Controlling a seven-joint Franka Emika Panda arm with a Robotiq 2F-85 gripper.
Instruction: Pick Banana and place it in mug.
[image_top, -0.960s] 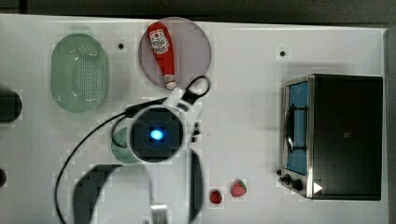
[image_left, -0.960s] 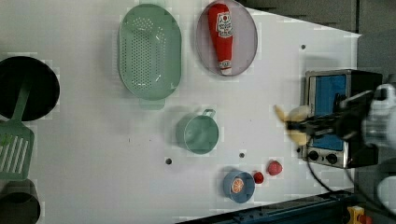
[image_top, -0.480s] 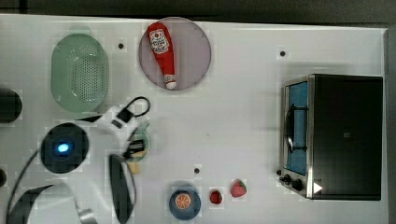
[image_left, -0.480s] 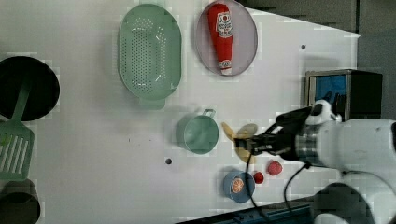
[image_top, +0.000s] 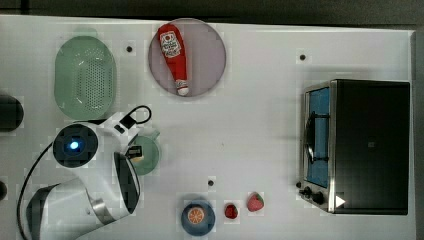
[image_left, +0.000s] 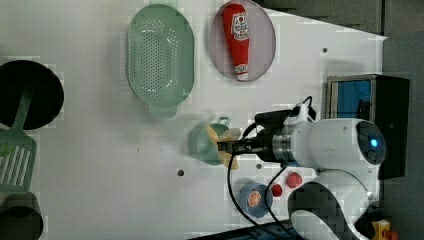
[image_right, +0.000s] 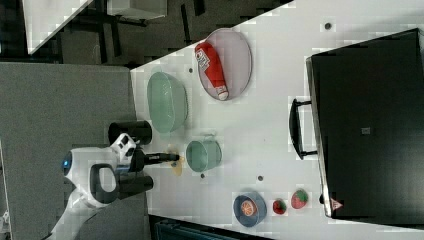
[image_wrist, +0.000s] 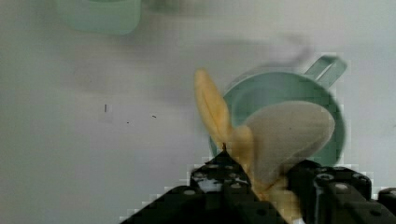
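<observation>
The banana is a toy with yellow peel flaps and a pale core, and my gripper is shut on it. In the left view the banana hangs over the right rim of the small pale-green mug, with the gripper just behind it. In the top view the arm covers the left part of the mug, and the gripper sits at its edge. In the right view the banana shows just left of the mug. The wrist view shows the mug behind the banana.
A green colander and a grey plate with a ketchup bottle lie beyond the mug. A toaster oven stands at the top view's right. A blue dish with an orange slice and two strawberries are near the front edge.
The arm has swung from near the oven toward the left view's left, carrying the banana over to the mug.
</observation>
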